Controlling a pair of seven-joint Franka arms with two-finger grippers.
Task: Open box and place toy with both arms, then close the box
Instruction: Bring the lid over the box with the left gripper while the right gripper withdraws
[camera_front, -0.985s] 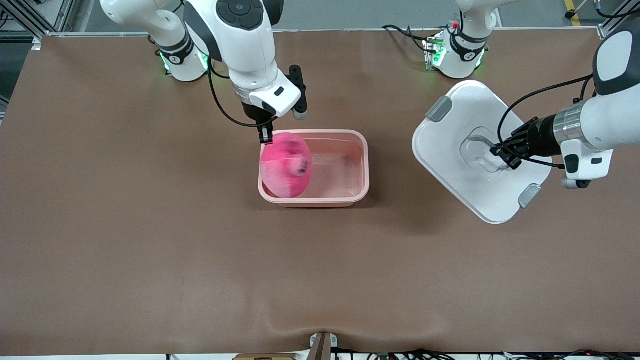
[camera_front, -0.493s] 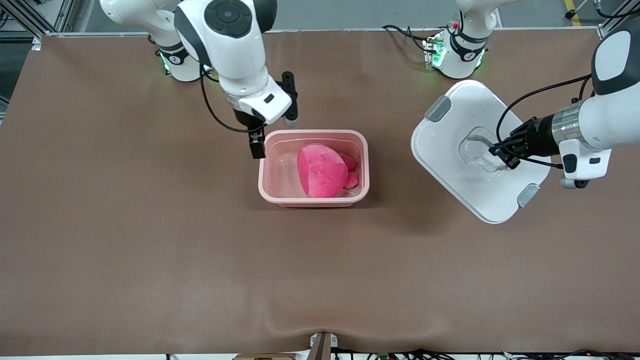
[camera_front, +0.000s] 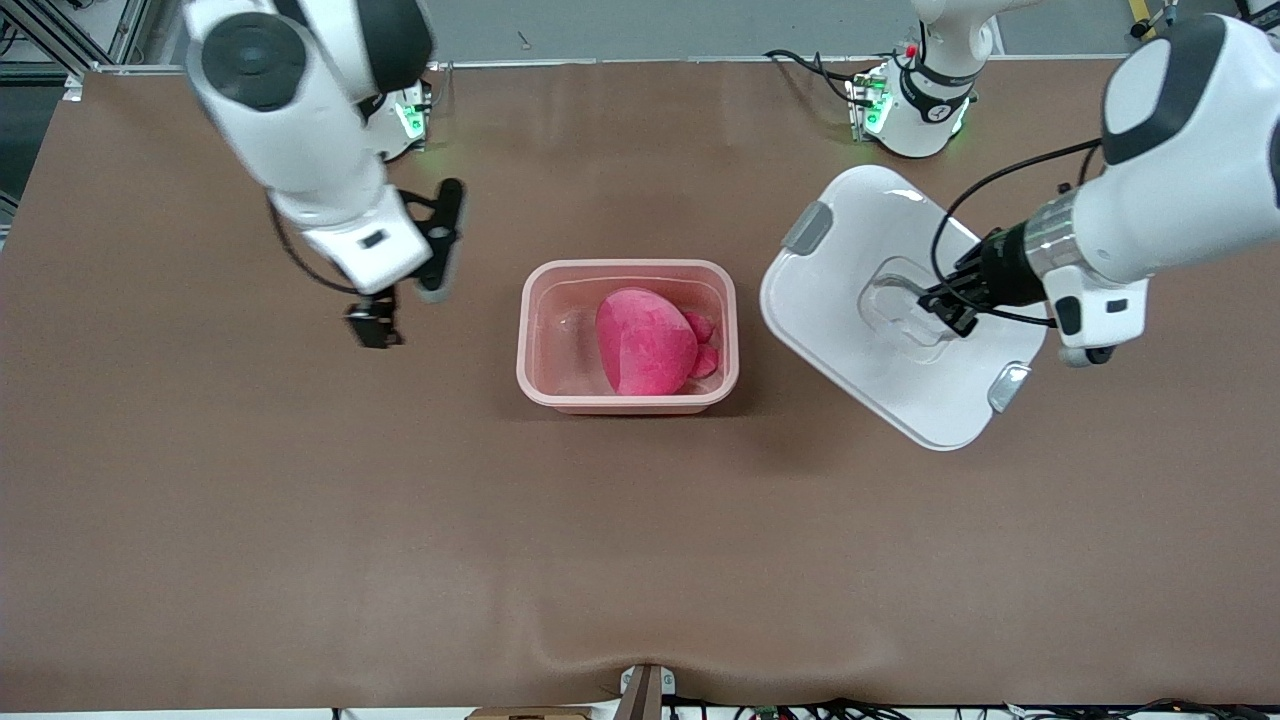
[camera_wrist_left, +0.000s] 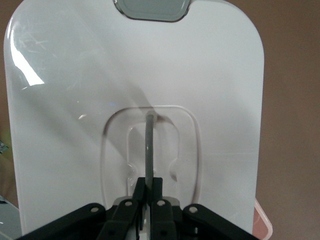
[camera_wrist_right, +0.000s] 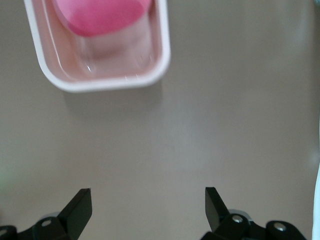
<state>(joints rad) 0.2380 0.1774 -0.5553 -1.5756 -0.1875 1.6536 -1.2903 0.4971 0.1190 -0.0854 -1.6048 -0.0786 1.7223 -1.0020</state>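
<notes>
While toy (camera_front: 645, 340) fills box (camera_front: 627, 402), left wrist shows jaws clamping lid handle (camera_wrist_left: 148, 145), right's apart.

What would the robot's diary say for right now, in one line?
toy: in box | lid: off, held up by left hand, shut on its handle | right hand: open, over table

One pale pink box base (camera_front: 628, 396), open on the brown table (camera_front: 640, 520); inside it, one pink toy (camera_front: 645, 340). One white lid (camera_front: 850, 350), held up in the air beside the base toward the left arm's end, carrying two grey clips (camera_front: 806, 227) and one clear handle (camera_wrist_left: 149, 145). Two grippers: left gripper (camera_front: 948, 308) clamped on that handle, right gripper (camera_front: 372, 325) spread wide over bare table beside the base, toward the right arm's end
</notes>
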